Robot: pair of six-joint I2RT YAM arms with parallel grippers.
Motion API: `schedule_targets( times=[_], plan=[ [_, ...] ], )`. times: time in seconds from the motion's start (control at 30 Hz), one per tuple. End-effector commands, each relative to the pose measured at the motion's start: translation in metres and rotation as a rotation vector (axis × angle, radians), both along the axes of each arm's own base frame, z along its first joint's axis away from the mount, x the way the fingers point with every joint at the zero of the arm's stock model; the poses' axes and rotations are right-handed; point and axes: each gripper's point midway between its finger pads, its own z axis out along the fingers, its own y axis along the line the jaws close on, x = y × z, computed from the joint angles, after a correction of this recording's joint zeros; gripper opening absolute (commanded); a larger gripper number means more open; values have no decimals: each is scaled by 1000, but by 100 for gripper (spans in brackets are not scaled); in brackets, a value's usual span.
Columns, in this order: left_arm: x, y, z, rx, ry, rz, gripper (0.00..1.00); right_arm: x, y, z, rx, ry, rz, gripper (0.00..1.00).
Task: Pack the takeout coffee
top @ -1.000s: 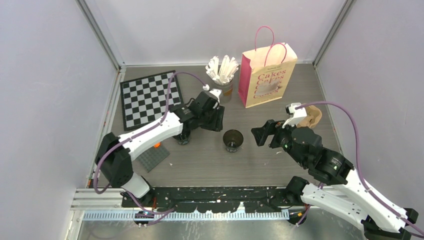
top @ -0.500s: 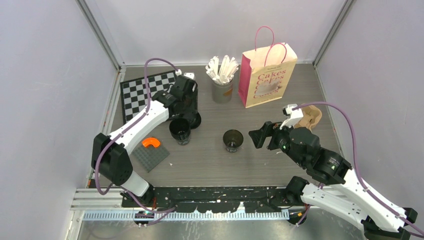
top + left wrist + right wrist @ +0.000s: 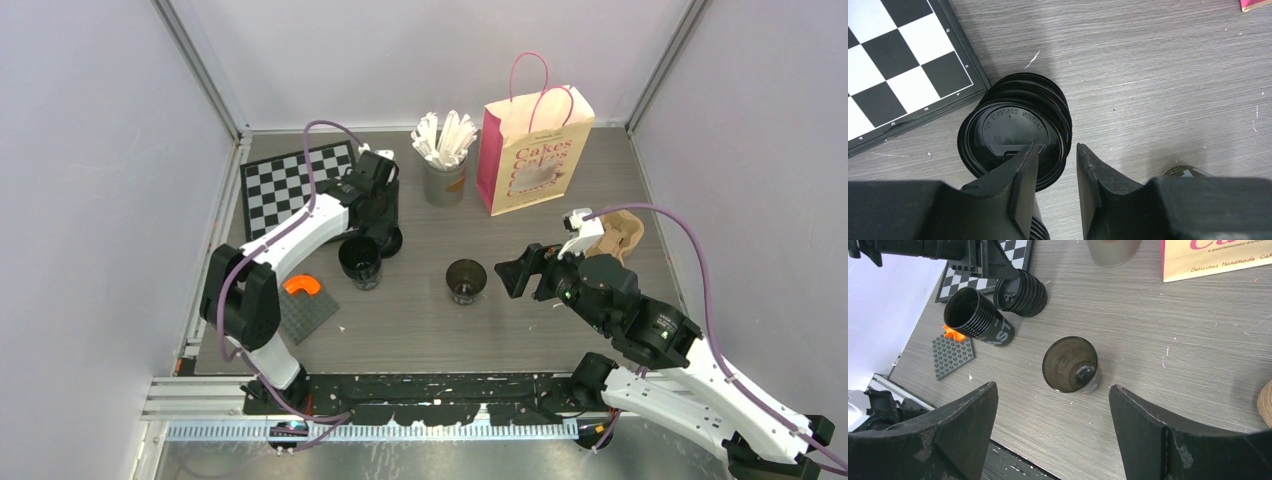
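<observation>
Straddling the rim of the lid stack [image 3: 1008,125], our left claw [image 3: 1055,147] is narrowly parted (nothing pinched); our right claw [image 3: 1052,386], spread wide, hangs right of the middle cup [image 3: 1070,365].

pink bag [image 3: 535,150]: "Cakes", "Delicious Handmade" | lid [image 3: 1013,130]: "CAUTION CONTENTS" (upside down)

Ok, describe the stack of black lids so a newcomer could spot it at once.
Start at the chessboard, far left. Just off its near right corner sits the stack of black lids. Unlike the ribbed cup and smooth cup nearby, both open, its top is a lettered lid.
</observation>
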Motion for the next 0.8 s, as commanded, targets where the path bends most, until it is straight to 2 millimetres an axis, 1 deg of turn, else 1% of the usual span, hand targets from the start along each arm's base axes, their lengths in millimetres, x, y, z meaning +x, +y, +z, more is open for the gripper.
schedule_targets(
  times=[0.0, 0.17, 0.3, 0.5, 0.63, 0.77],
  plan=[
    [14, -4, -4, -29, -25, 1, 35, 3, 5, 10, 36, -27, 3, 85],
    [18, -6, -16, -26, -8, 4, 33, 3, 3, 11, 31, -31, 1, 85],
    [20, -7, -20, -22, -1, 4, 30, 4, 3, 10, 24, -33, -1, 85],
    [20, -4, -27, -8, 3, 11, 29, 4, 3, 11, 25, -34, 1, 86],
    [19, -5, -30, -8, 11, 7, 23, 3, 3, 12, 27, -36, 2, 85],
    [18, -8, -27, -23, 12, 0, 10, 4, 2, 9, 20, -33, -1, 85]
  ],
)
